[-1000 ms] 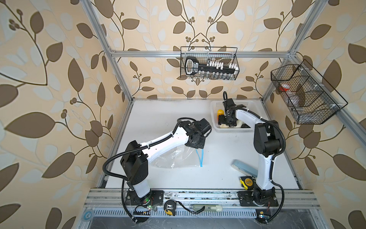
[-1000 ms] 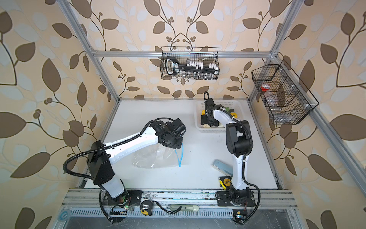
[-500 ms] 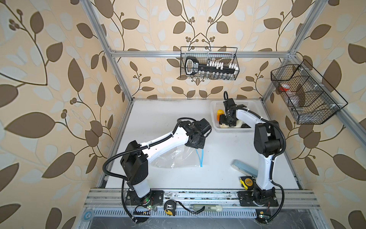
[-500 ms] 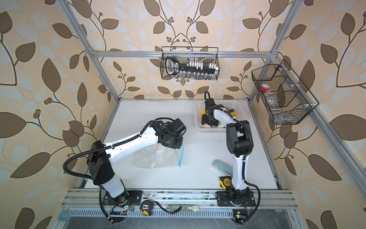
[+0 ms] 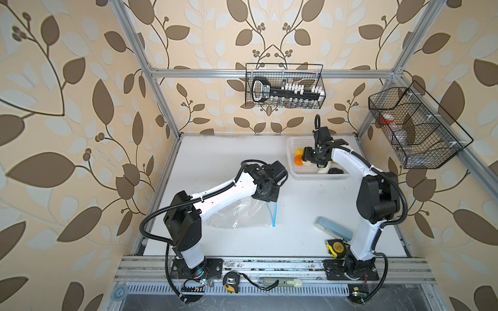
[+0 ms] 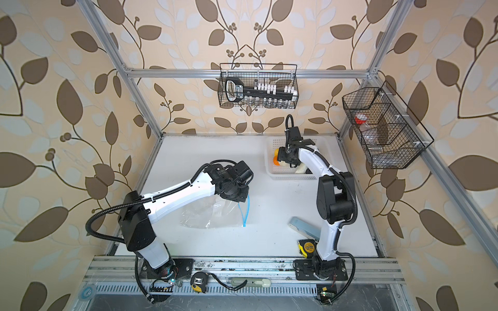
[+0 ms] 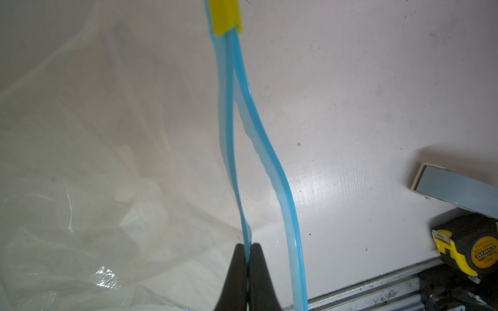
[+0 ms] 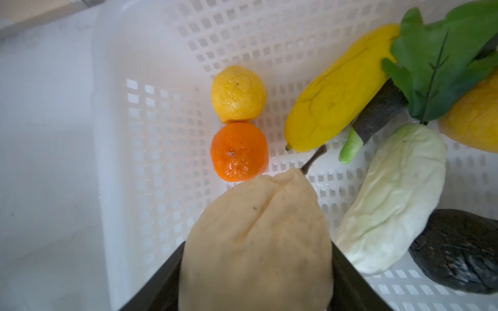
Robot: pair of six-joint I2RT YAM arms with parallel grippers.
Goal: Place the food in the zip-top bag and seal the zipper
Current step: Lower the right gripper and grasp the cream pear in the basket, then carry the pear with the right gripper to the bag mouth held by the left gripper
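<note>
The clear zip-top bag (image 5: 237, 215) lies flat on the white table. Its light-blue zipper (image 7: 242, 88) is parted into two lips below the yellow slider (image 7: 225, 16). My left gripper (image 7: 248, 247) is shut on one lip, lifting it off the other. The food lies in the white perforated basket (image 8: 161, 53): an orange (image 8: 239, 151), a lemon (image 8: 238, 94), a long yellow piece (image 8: 336, 88), a pale green-white piece (image 8: 390, 199), a dark green one (image 8: 458, 253) and a leafy green (image 8: 442, 62). My right gripper (image 8: 256, 269) is shut on a beige pear (image 8: 256, 229), lifting it from the basket (image 5: 296, 175).
A pale blue-grey case (image 5: 334, 229) and a yellow-and-black tape measure (image 5: 335, 247) lie near the right arm's base. Black wire baskets hang on the back wall (image 5: 284, 86) and the right wall (image 5: 412, 129). Metal rails run along the front edge.
The right gripper's jaws have closed in a little around the pear and are lifting it from the basket. The left arm and the bag have not moved.
</note>
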